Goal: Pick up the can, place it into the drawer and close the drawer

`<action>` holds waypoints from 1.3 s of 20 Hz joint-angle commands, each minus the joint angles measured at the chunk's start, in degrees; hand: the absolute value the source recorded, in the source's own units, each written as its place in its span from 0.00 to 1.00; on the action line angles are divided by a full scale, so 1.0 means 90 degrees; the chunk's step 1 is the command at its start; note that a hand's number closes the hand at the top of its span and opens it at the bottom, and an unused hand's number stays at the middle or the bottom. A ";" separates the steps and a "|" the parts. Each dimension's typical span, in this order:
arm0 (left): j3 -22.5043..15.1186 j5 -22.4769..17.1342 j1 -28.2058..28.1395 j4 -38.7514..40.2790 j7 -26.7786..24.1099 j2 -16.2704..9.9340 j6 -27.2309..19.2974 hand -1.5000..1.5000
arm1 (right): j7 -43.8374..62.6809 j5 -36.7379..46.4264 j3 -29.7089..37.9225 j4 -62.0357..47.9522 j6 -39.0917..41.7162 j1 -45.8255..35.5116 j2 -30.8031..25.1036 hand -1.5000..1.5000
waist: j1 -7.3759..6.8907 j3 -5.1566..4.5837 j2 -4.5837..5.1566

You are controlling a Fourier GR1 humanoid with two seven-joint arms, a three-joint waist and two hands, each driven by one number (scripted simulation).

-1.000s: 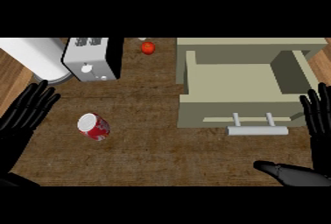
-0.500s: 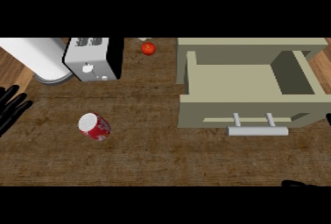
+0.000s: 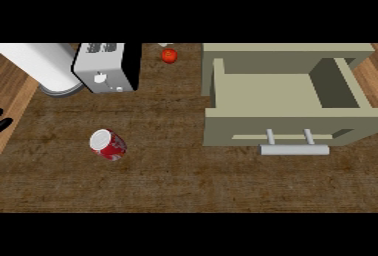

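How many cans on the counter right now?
1. The red can sits on the counter's left half, below the toaster and left of the open drawer. None visible inside the drawer.

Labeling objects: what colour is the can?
Red with a white top, head view.

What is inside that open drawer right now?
Nothing shows inside the drawer: only its bare beige floor and walls. The can stands outside on the counter. The strip behind the drawer's front panel is hidden.

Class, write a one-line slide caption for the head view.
Red can stands on the counter, left of the open drawer; toaster behind; left hand barely shows at the edge.
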State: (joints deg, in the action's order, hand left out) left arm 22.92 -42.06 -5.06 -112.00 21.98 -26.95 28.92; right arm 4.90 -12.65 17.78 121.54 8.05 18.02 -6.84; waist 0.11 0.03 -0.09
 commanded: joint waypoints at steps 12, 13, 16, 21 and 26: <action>-0.0659 -0.0058 0.0730 0.0730 0.0737 0.0710 -0.0760 0.00 | 0.0125 -0.0904 0.0923 0.0490 0.0894 0.0726 -0.0005 0.00 | 0.0051 -0.0003 0.0005; -0.0521 -0.0513 0.0513 0.0357 0.1169 0.0517 -0.0771 0.00 | 0.0156 -0.0951 0.1051 0.0059 0.0923 0.0359 -0.0176 0.00 | 0.0005 -0.0002 0.0003; -0.0560 -0.0084 0.0270 0.0829 0.0603 0.0854 -0.0304 0.00 | -0.0763 -0.0547 0.0981 -0.0118 0.1477 0.0954 0.0291 0.00 | 0.0016 -0.0002 0.0001; -0.0843 0.0618 0.0910 0.1720 0.0224 0.1095 -0.0398 0.00 | 0.0209 -0.1181 0.1369 0.0477 0.1309 0.0810 0.0140 0.00 | 0.0032 -0.0005 0.0008; -0.1171 0.1510 0.1123 0.2025 -0.0330 0.1435 -0.0537 0.00 | 0.0187 -0.1347 0.1767 0.0012 0.1456 0.0331 -0.0172 0.00 | 0.0017 -0.0004 0.0008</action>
State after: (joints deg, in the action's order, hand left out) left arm 14.30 -33.74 5.24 -95.17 22.79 -16.63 24.24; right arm 5.50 -22.99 31.19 123.31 20.79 23.80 -6.58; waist 0.43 -0.01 -0.01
